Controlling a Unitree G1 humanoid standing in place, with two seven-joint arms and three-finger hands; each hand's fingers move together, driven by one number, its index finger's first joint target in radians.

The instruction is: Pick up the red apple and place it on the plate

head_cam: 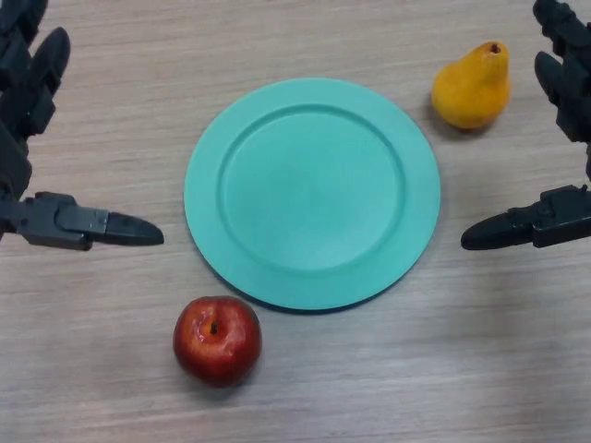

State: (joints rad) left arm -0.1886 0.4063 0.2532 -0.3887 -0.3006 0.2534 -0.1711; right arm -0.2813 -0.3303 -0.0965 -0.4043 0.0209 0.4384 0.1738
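Note:
A red apple [217, 340] stands upright on the wooden table, just in front of the near-left rim of a teal plate [208, 198]. The plate lies flat in the middle and holds nothing. My left hand [37, 138] is at the left edge, open, with its thumb pointing toward the plate, above and to the left of the apple. My right hand [563, 129] is at the right edge, open, with its thumb pointing toward the plate's right rim. Neither hand touches anything.
A yellow pear [472, 87] stands at the back right, between the plate and my right hand. The wooden table [416, 369] spreads all round the plate.

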